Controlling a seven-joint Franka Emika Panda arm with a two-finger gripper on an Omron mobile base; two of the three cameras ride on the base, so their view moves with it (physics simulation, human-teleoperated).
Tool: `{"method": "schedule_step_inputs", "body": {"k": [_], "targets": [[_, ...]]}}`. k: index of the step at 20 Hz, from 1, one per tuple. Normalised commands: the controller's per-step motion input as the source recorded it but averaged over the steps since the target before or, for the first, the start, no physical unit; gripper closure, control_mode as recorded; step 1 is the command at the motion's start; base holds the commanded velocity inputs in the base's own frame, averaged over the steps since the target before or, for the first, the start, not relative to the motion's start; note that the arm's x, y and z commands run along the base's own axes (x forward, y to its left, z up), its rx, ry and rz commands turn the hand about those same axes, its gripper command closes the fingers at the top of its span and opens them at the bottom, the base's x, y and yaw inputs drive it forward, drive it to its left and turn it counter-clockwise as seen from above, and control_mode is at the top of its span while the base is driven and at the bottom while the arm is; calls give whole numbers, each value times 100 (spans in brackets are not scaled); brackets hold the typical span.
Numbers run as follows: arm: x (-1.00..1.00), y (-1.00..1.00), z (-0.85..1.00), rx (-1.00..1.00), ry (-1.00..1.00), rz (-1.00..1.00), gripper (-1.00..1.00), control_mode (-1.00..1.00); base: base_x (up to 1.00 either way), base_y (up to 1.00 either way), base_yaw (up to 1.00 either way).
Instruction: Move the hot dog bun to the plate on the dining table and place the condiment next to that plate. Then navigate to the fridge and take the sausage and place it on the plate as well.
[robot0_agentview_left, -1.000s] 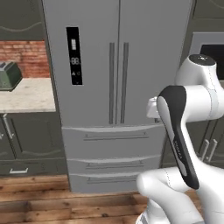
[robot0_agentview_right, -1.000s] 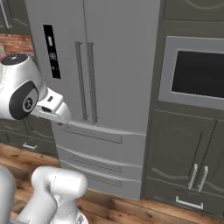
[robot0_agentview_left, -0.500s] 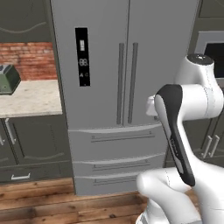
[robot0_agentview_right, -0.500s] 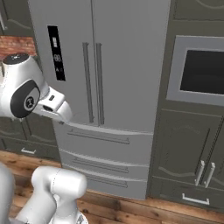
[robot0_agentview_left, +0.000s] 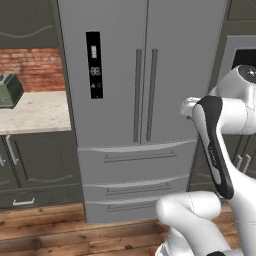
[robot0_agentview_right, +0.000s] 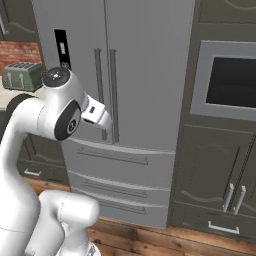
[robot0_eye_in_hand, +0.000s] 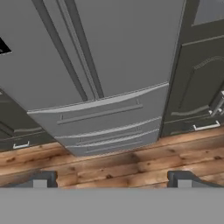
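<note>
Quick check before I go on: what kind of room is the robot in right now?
A home kitchen, by the look of it: a steel fridge with closed doors straight ahead, a toaster on the counter to its left, and a built-in oven on its right.

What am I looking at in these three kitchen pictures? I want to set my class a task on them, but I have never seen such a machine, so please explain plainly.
It is a rendered kitchen with a white robot arm on a base that can drive. Two cameras ride on that base, behind the arm to its left and right. Both look at a closed grey fridge with two long door handles and drawers below. The third camera sits on the hand, looking along the gripper. Its two dark finger tips stand wide apart and hold nothing. A green toaster sits on the counter beside the fridge, and a wall oven is on the other side. The floor is wood.
</note>
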Motion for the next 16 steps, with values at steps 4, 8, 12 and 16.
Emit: {"method": "schedule_step_inputs", "body": {"k": [4, 8, 12, 16], "targets": [[91, 36, 0, 0, -13, 0, -100, -100, 0, 0, 0], [87, 40, 0, 0, 0, 0, -100, -100, 0, 0, 0], [99, 5, 0, 0, 3, 0, -100, -100, 0, 0, 0], [100, 0, 0, 0, 4, 0, -100, -100, 0, 0, 0]]}}
